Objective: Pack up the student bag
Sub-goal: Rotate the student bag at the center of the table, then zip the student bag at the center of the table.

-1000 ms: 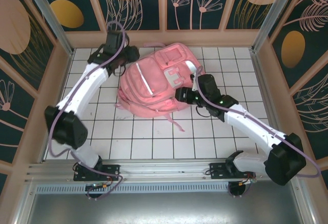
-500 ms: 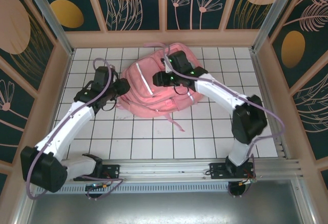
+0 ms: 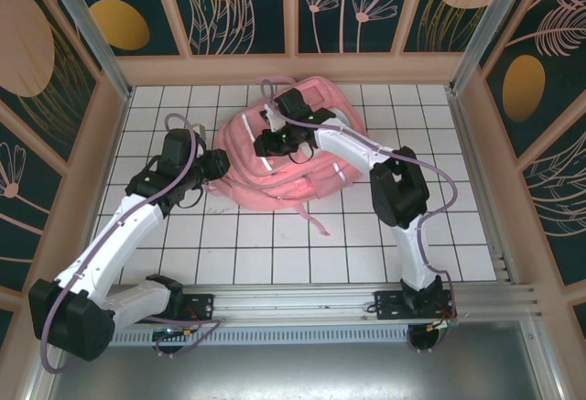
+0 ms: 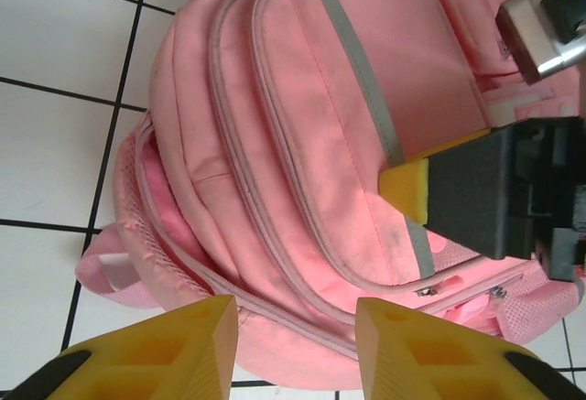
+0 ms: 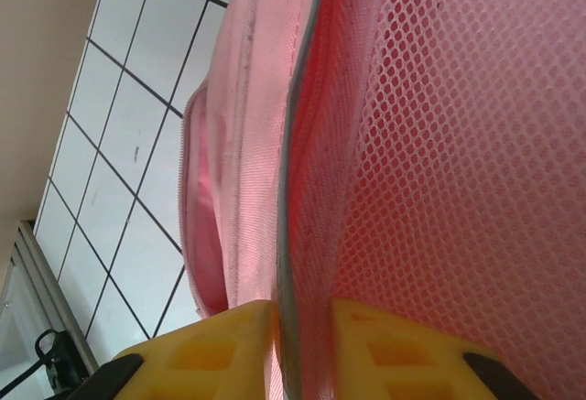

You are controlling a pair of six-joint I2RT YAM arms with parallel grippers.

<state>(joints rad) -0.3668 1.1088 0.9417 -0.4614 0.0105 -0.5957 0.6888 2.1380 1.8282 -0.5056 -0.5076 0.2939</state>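
Right jaws are closing on a grey-piped mesh edge of the student bag [image 3: 265, 185]. The right gripper [image 5: 300, 313] should lift that flap slowly, I'd say. The left gripper [image 4: 293, 313] hangs partly open and empty beside the bag, which lies on the white tiled table [image 3: 275, 254] among floral wall panels [image 3: 366, 2].

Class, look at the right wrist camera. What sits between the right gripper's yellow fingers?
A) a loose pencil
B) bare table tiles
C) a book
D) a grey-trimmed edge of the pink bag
D: in the right wrist view, the right gripper is closing on a thin grey-trimmed fabric edge of the student bag, with pink mesh beside it.
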